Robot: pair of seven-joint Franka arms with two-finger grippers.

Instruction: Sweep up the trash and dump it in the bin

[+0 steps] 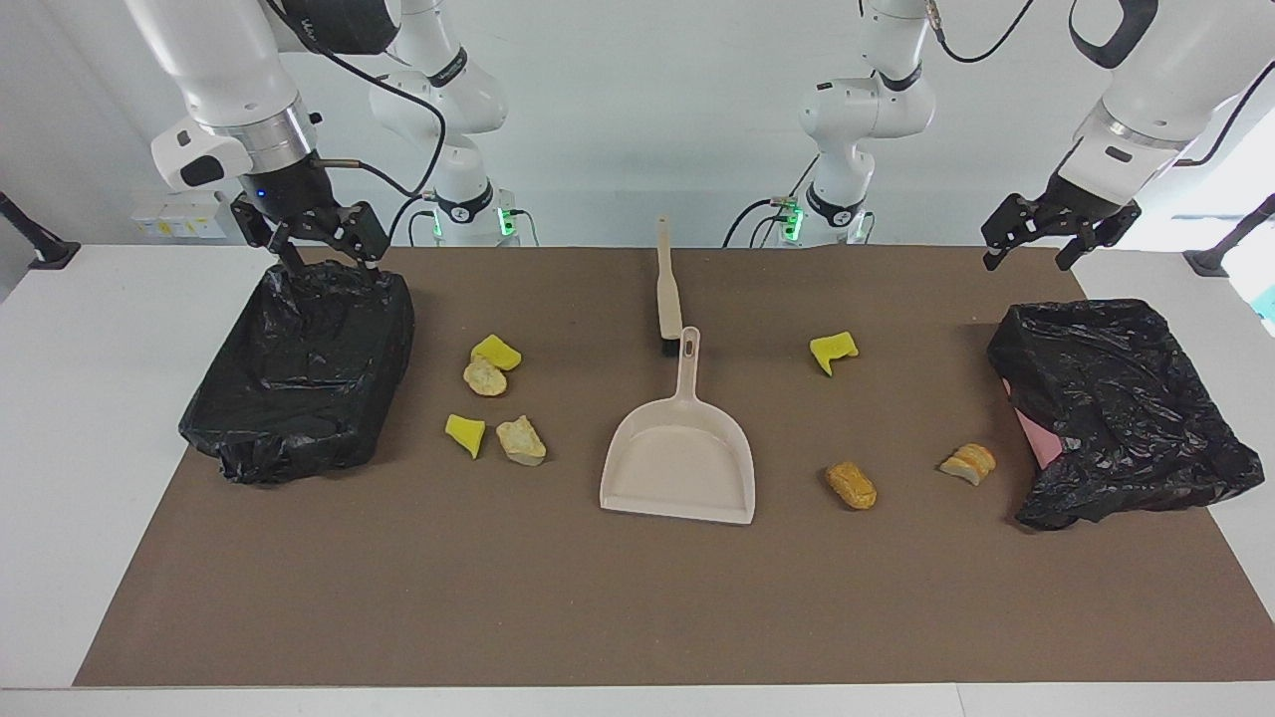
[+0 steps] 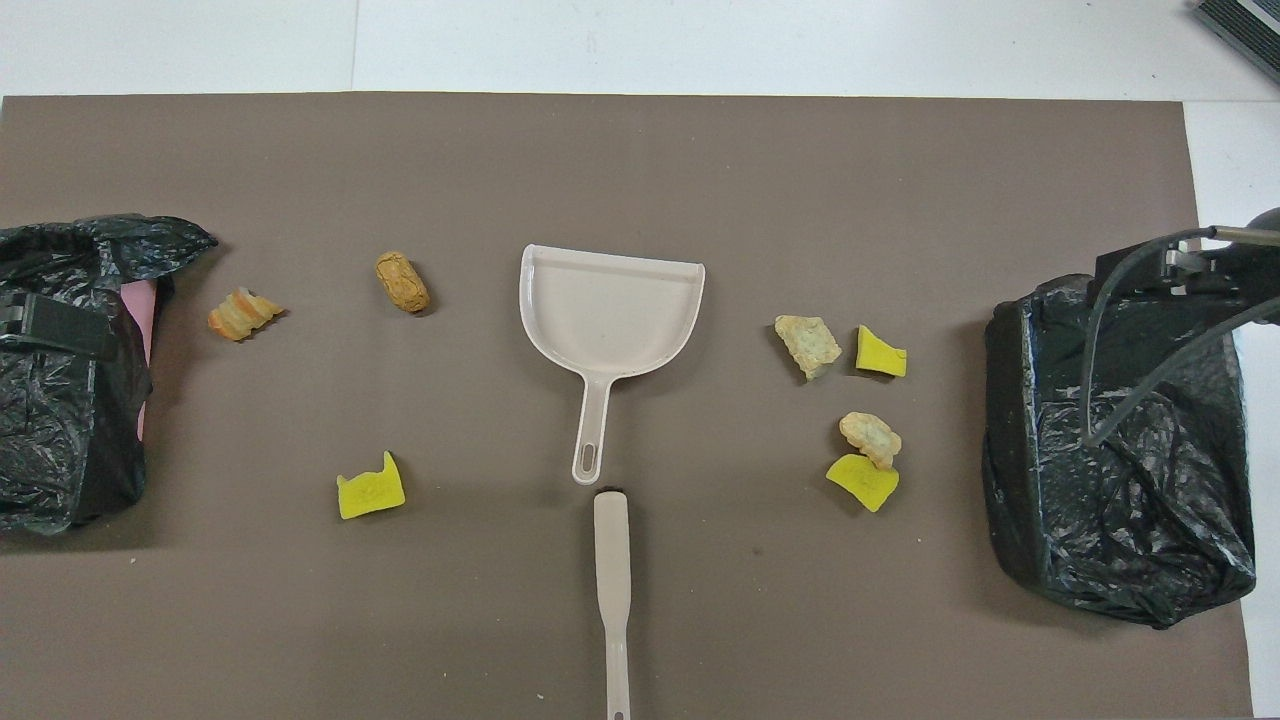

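Note:
Several pieces of trash lie on the brown mat. Yellow wedges (image 1: 496, 351) (image 1: 464, 433) and tan lumps (image 1: 484, 376) (image 1: 521, 439) sit between the beige dustpan (image 1: 679, 448) and the black-bagged bin (image 1: 299, 368) at the right arm's end. Another yellow wedge (image 1: 833, 349) and orange-brown lumps (image 1: 851, 485) (image 1: 968, 463) lie toward the second bagged bin (image 1: 1106, 408). The beige-handled brush (image 1: 667, 289) lies just nearer the robots than the dustpan's handle. My right gripper (image 1: 329, 261) is open over its bin's rim. My left gripper (image 1: 1026, 261) hangs open above the other bin, empty.
The mat (image 2: 640, 160) covers most of the white table (image 2: 700, 45). The dustpan (image 2: 610, 320) lies flat with its mouth away from the robots, the brush (image 2: 612, 590) in line with its handle. A pink wall shows under the bag of the bin (image 2: 60, 370) at the left arm's end.

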